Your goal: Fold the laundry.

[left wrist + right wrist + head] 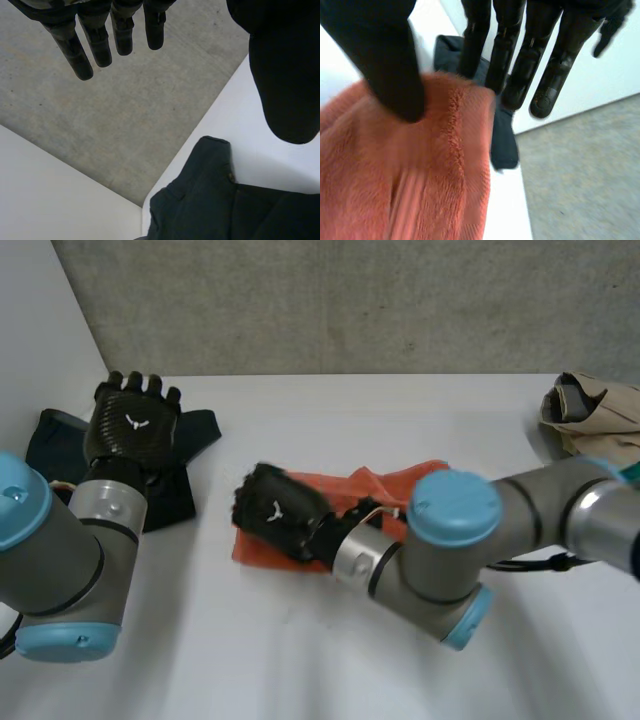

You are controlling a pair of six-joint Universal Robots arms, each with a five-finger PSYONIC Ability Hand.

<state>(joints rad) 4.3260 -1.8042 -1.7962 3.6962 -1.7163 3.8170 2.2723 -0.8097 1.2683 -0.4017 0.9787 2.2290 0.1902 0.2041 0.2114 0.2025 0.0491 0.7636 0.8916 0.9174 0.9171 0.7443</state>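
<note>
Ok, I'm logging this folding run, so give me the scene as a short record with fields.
left hand: open, fingers straight, over the dark garment
right hand: partly closed, over one end of the orange towel
orange towel: rumpled, middle of the white table
dark garment: robot's left side
beige garment: bunched, far right edge

Head camera overlooks table; wrist cameras (close) seemingly share dark garment.

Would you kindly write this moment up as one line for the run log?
left hand: open, above dark garment | right hand: partly closed, on orange towel edge | beige garment: untouched at table edge
</note>
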